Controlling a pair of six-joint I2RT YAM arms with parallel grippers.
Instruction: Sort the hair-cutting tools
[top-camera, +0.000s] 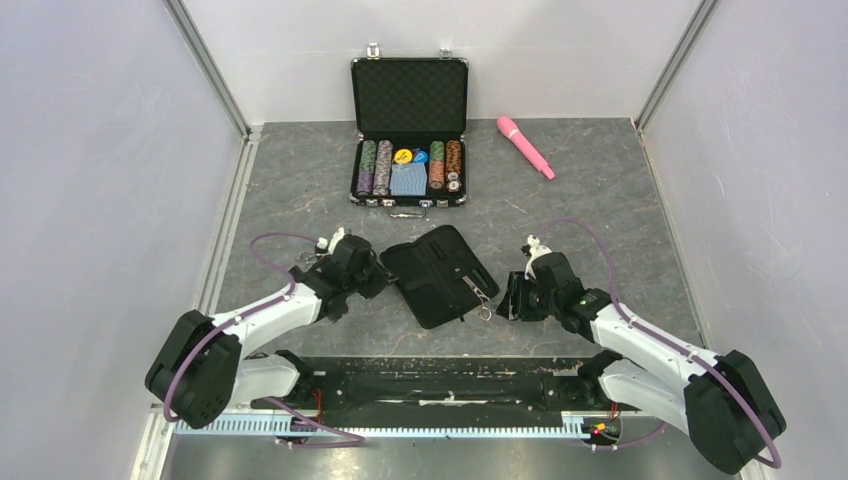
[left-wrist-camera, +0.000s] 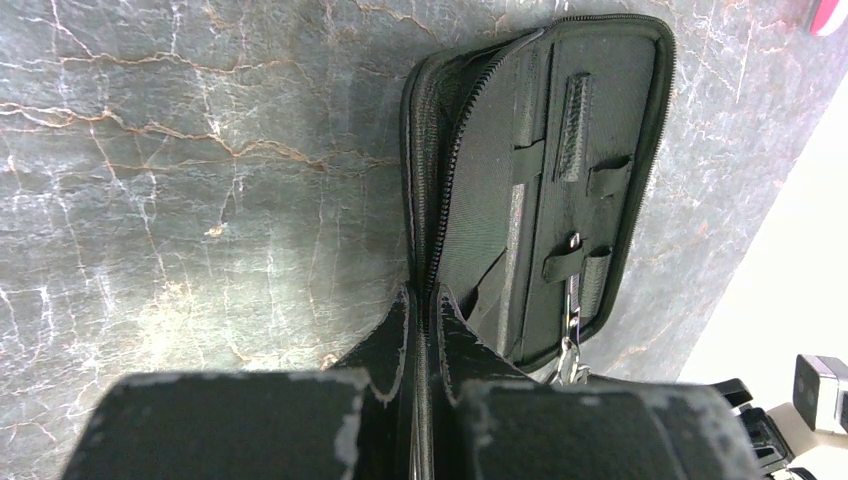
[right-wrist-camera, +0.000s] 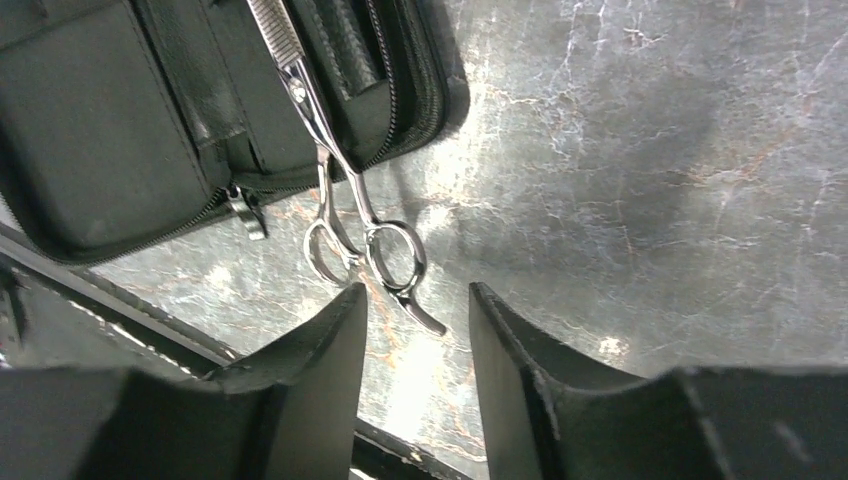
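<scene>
Here, lower centre, the left gripper (left-wrist-camera: 423, 310) pinches an edge of the black pouch (left-wrist-camera: 540, 200); the right gripper (right-wrist-camera: 418, 292), half open and empty, hovers beside the scissors (right-wrist-camera: 297, 92).

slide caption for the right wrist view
Open right end effector poised by the ring handles of scissors sticking out of the black pouch

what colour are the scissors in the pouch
The scissors are silver, clearest in the right wrist view.

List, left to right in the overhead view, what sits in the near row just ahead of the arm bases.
left gripper → black zipped fabric pouch → slim silver metal scissors with ring handles → right gripper
</scene>
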